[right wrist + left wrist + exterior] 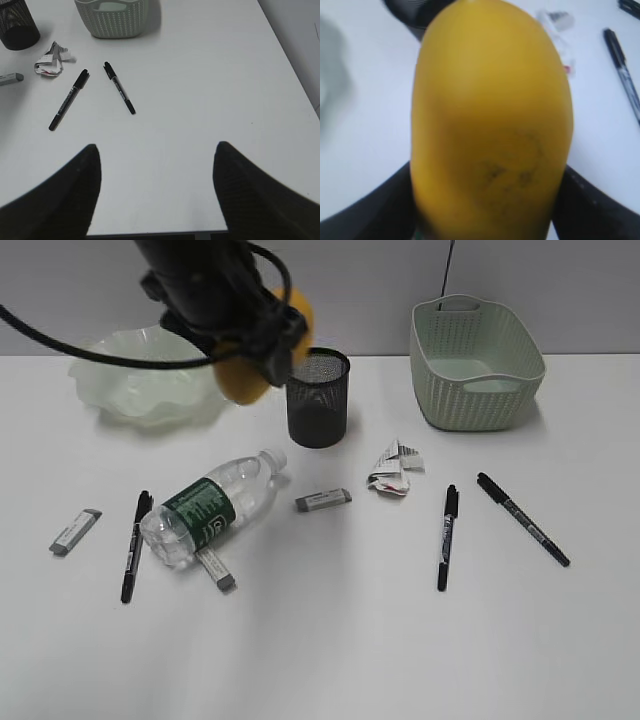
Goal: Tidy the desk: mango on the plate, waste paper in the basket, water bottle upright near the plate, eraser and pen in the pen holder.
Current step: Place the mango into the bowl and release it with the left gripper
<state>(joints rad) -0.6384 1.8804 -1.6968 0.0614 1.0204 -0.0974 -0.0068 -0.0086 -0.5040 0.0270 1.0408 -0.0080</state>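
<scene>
Left gripper [262, 348] clamped on the mango [490, 120] above the desk [330, 640] between plate [150, 380] and pen holder [318, 397]; right gripper [155, 165] spread wide, empty.

You're looking at office-like desk setup: plain white desk [400, 640], grey wall behind, black mesh pen holder [318, 397], marker pens [447, 536], erasers [323, 500] scattered about
</scene>
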